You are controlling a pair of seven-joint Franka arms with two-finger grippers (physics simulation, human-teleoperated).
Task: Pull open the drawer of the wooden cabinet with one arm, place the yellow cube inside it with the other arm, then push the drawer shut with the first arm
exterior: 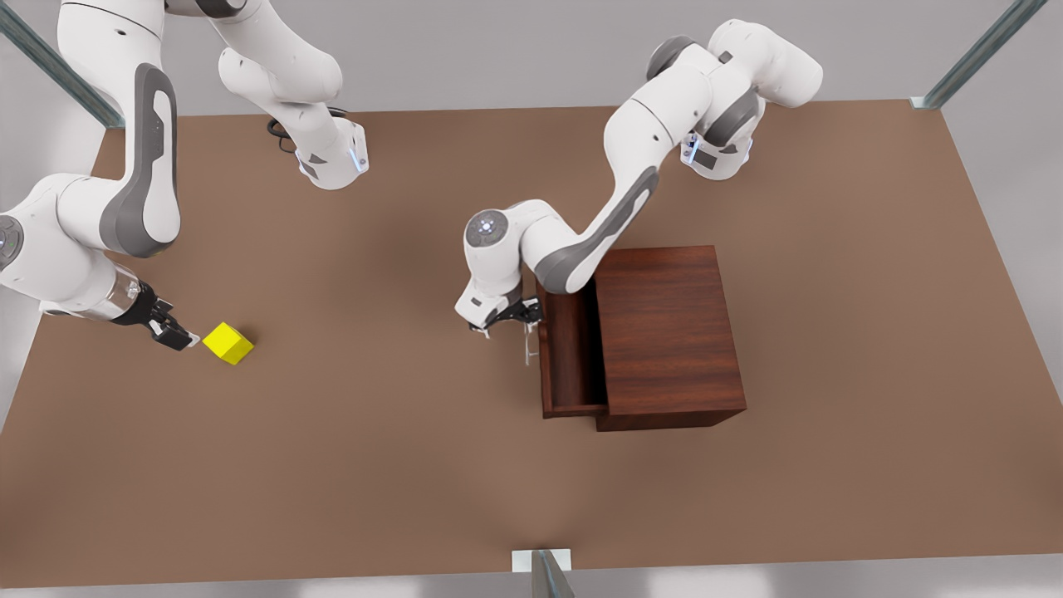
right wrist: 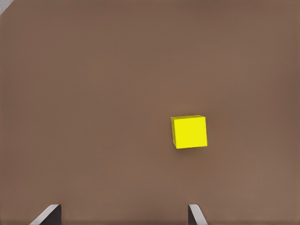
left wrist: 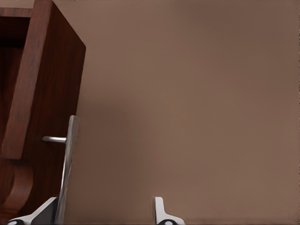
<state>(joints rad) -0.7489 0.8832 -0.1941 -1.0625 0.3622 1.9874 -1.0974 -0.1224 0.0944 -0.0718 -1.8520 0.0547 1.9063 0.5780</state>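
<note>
The wooden cabinet (exterior: 668, 332) stands right of the table's middle in the front view. Its drawer (exterior: 571, 353) is pulled out toward the front view's left and nothing lies in it. My left gripper (exterior: 508, 322) is open at the drawer's front. The thin silver handle (left wrist: 67, 159) runs close along one of its fingers (left wrist: 47, 212), the other finger standing well clear. The yellow cube (exterior: 228, 343) rests on the table at the front view's left. My right gripper (exterior: 179, 336) hovers open just left of it; in the right wrist view the cube (right wrist: 189, 132) lies ahead of the fingertips (right wrist: 194, 214).
The brown table (exterior: 374, 465) is bare between the cube and the cabinet. Both arm bases are mounted along the far edge, and metal frame posts stand at the table's corners and at the middle of the near edge (exterior: 544, 569).
</note>
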